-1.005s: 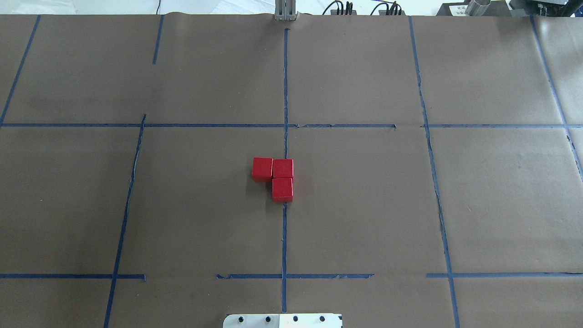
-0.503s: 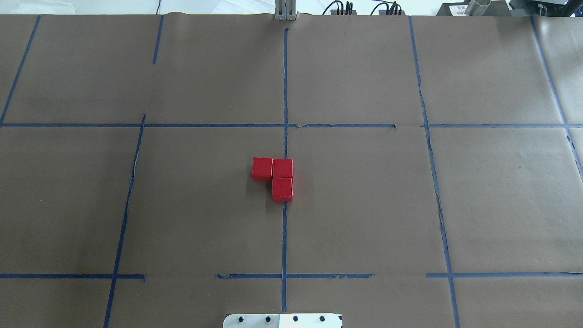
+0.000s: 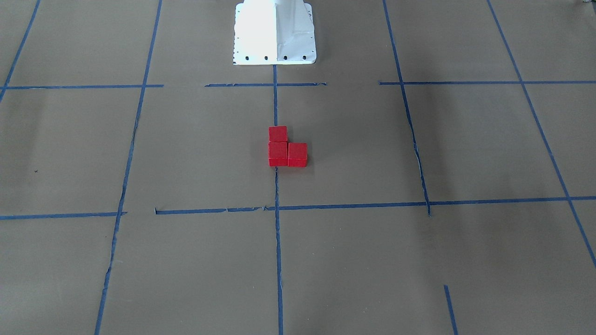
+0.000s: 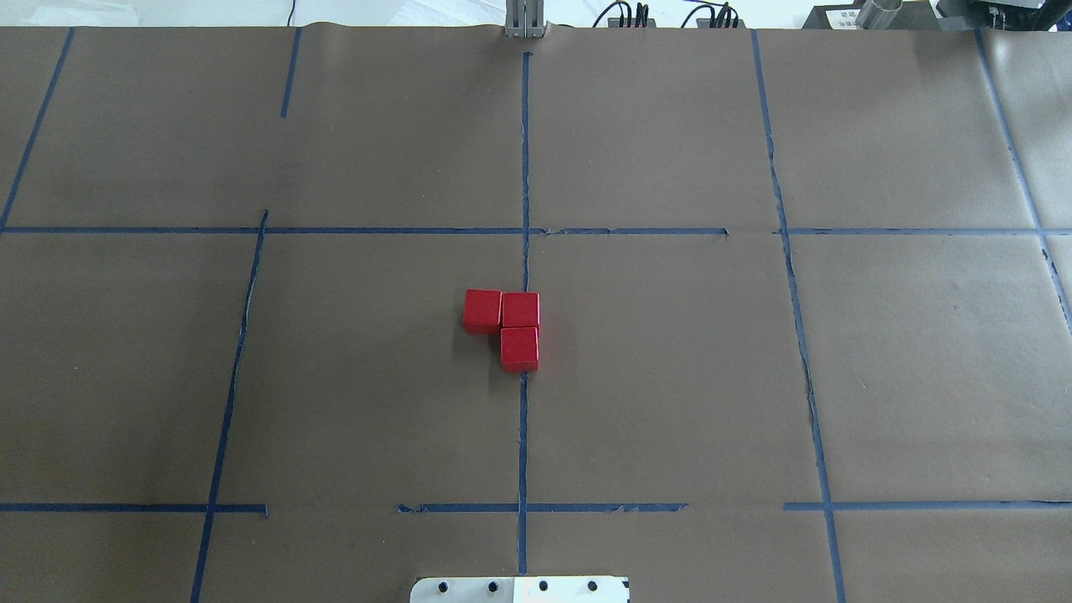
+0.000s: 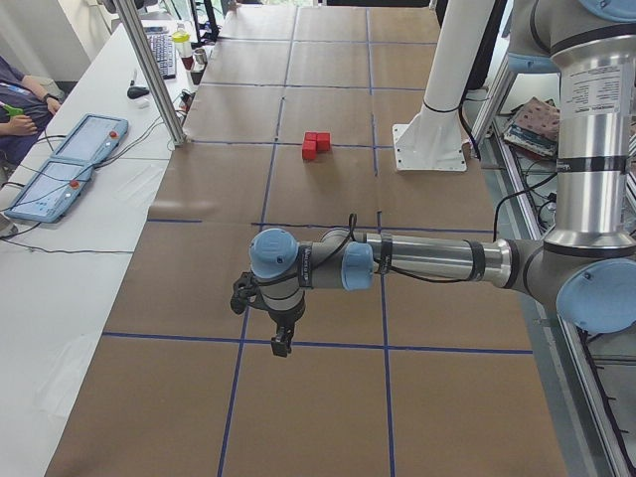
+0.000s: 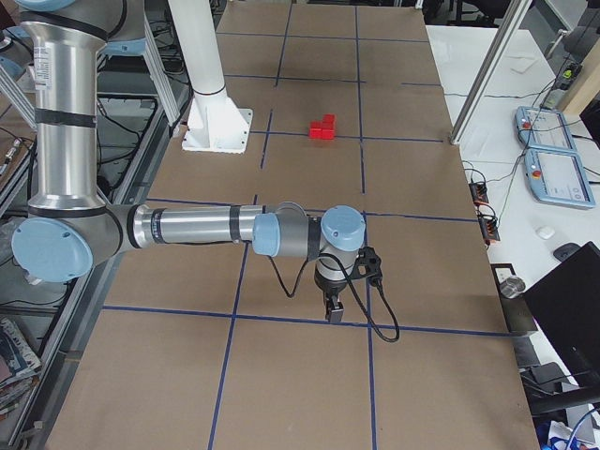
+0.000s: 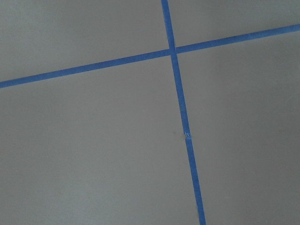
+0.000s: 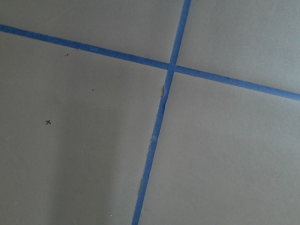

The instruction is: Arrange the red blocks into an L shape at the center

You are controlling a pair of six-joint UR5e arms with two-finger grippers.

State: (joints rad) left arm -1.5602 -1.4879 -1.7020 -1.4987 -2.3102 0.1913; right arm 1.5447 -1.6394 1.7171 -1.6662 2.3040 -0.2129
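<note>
The red blocks (image 4: 520, 311) sit touching in an L at the center (image 4: 377, 377), so placement appears complete and no further move seems needed; left gripper (image 5: 282, 348) and right gripper (image 6: 335, 314) hang well apart, both wide open.

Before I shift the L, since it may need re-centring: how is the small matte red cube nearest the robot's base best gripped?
From straight above, closing on the left and right faces of the near red cube. Both are bare, while its far face sits against the corner red cube. The third red cube lies diagonally off, likely leaving finger room.
</note>
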